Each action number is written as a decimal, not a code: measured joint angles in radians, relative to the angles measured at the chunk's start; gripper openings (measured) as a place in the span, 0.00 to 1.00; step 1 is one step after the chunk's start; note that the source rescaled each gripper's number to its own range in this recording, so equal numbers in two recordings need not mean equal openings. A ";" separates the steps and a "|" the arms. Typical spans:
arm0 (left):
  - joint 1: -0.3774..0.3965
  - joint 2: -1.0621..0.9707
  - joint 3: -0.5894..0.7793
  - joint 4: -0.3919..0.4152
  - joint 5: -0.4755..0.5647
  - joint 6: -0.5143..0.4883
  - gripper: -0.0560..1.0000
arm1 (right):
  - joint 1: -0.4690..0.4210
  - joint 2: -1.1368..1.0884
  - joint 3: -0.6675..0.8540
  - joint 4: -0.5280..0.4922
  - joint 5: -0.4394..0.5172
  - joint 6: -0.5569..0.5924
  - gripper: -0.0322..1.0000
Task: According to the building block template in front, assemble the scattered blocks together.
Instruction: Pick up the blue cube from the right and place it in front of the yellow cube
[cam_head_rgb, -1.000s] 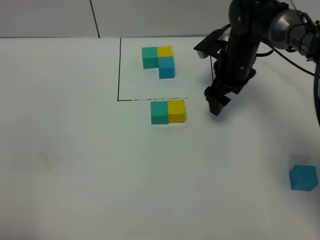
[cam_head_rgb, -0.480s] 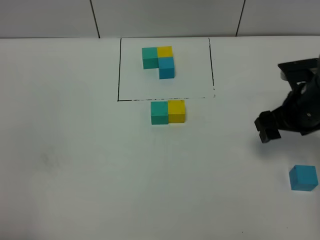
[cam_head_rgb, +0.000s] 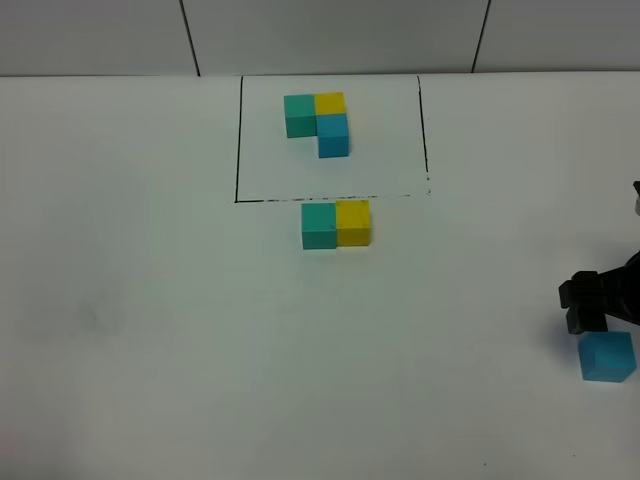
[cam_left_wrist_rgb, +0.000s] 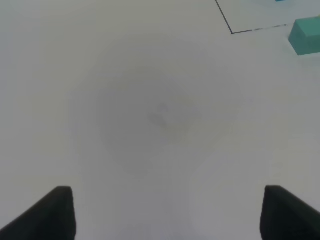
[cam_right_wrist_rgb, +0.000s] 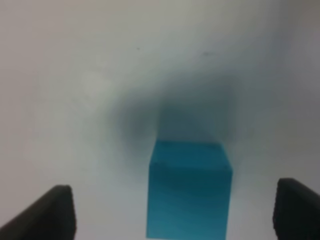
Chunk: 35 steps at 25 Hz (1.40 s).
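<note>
Now that the right gripper (cam_head_rgb: 584, 305) has swung away from the building block template (cam_head_rgb: 328, 135) to the blue cube (cam_head_rgb: 607, 357) on the right, it hangs close over it, jaws wide, holding nothing; the left gripper (cam_left_wrist_rgb: 172, 215) is open and empty too. The green cube (cam_head_rgb: 319, 225) and yellow cube (cam_head_rgb: 353, 222) sit joined just below the template; only blue looks left to fetch.

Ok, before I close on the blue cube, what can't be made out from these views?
1. Exterior high: the right gripper is a dark blob, its arm cut off by the frame edge; its height over the blue cube is unreadable.
2. Right wrist: the cube is blurred, part of it cut by the frame edge.
3. Left wrist: the teal cube is clipped by the edge; the yellow cube falls outside it.
</note>
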 joint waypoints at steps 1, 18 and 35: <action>0.000 0.000 0.000 0.000 0.000 0.000 0.77 | -0.004 -0.001 0.009 -0.001 -0.001 0.001 0.64; 0.000 0.000 0.000 0.000 0.000 0.000 0.77 | -0.025 0.006 0.116 0.007 -0.154 -0.008 0.64; 0.000 0.000 0.000 0.000 0.000 0.000 0.77 | -0.036 0.134 0.118 0.043 -0.204 -0.041 0.19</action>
